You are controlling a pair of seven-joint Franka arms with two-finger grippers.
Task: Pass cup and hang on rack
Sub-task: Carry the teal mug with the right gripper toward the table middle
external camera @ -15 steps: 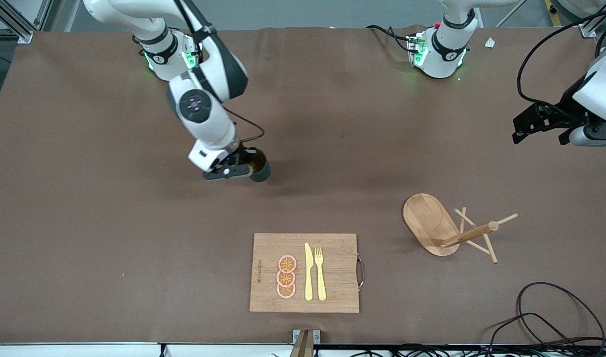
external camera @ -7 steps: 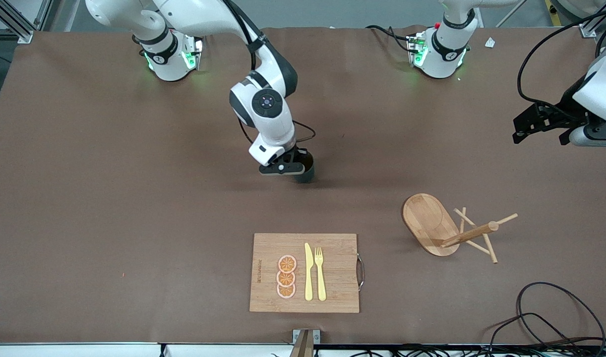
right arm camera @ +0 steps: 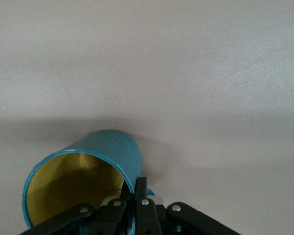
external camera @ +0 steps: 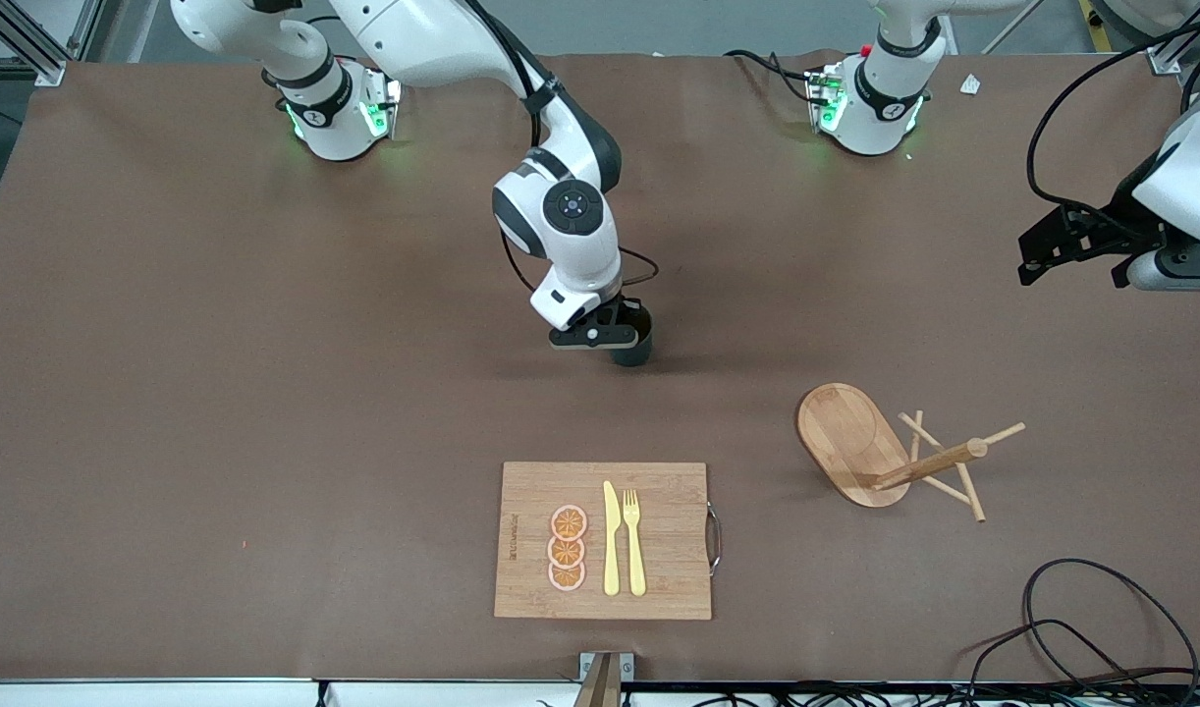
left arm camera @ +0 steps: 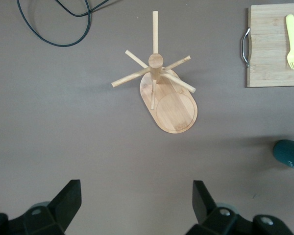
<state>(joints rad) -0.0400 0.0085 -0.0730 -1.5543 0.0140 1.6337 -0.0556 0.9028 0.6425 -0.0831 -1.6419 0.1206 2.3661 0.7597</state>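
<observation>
Right gripper (external camera: 610, 339) clamped on cup (external camera: 631, 346) above mid-tabletop (external camera: 217, 393); rack (external camera: 890, 454) toward left arm's end, beneath waiting, wide-open left gripper (left arm camera: 137, 200).

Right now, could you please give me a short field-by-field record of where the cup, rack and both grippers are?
cup: held by its rim, over bare table mid-table
right gripper: shut on the cup
left gripper: open, empty, waiting above the left arm's end of the table
rack: upright on its oval base, pegs bare, toward the left arm's end
cutting board: nearer the front camera than the cup
</observation>
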